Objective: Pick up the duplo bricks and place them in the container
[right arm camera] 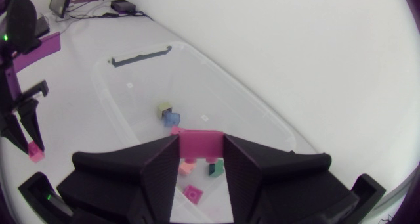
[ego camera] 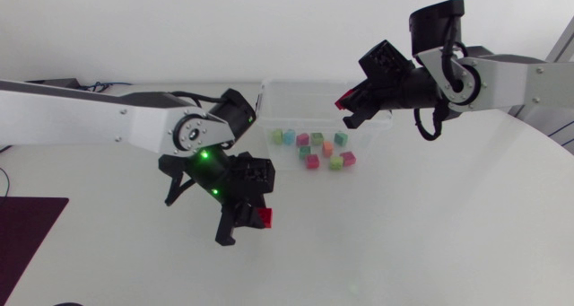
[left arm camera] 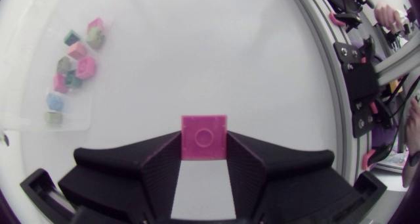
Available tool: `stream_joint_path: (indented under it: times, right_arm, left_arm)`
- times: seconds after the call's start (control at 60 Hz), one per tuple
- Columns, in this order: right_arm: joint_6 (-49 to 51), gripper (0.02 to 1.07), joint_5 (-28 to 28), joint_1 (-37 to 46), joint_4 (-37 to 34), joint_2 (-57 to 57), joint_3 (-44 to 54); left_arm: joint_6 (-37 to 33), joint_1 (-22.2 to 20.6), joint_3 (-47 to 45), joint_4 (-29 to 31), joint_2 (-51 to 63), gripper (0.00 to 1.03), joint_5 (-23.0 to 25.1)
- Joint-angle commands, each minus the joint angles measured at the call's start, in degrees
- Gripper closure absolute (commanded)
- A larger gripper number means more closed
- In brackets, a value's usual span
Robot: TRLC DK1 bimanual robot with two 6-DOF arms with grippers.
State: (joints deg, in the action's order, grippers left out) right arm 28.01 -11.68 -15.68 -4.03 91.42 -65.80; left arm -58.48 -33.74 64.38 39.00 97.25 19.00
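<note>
My left gripper [ego camera: 251, 218] is low over the table in front of the container, shut on a pink duplo brick [ego camera: 264, 218]. In the left wrist view that brick [left arm camera: 204, 136] sits clamped between both fingers. My right gripper [ego camera: 352, 105] hangs over the right end of the clear plastic container [ego camera: 269, 92], shut on another pink brick [ego camera: 343, 99]. The right wrist view shows this brick [right arm camera: 200, 143] gripped from two sides above the container [right arm camera: 113, 96]. Several coloured bricks [ego camera: 314, 149] lie inside it.
The white table is bare around the left gripper. In the left wrist view the container [left arm camera: 29, 115] lies well ahead of the gripper and off to one side. The table's curved edge [ego camera: 547, 153] runs along the right.
</note>
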Motion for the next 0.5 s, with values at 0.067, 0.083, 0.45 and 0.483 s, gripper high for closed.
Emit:
stream_joint_path:
  times: [0.067,0.083,0.45,0.483]
  right_arm:
    - [-1.82,0.60,2.01,-0.31,1.75,4.91,-4.07]
    - [-1.82,0.54,2.10,-0.31,1.75,5.09,-4.16]
    - [-1.91,0.18,2.98,0.83,2.63,-3.00,0.23]
    - [-1.91,0.18,2.98,1.00,2.80,-4.05,1.11]
  left_arm:
    - [2.58,2.18,4.79,0.72,-4.70,0.71,1.21]
    - [2.93,2.54,5.41,0.72,-4.88,0.71,1.65]
    - [16.20,6.23,16.92,-9.47,-1.89,0.69,5.34]
    - [17.87,6.49,17.71,-11.32,-1.10,0.68,5.34]
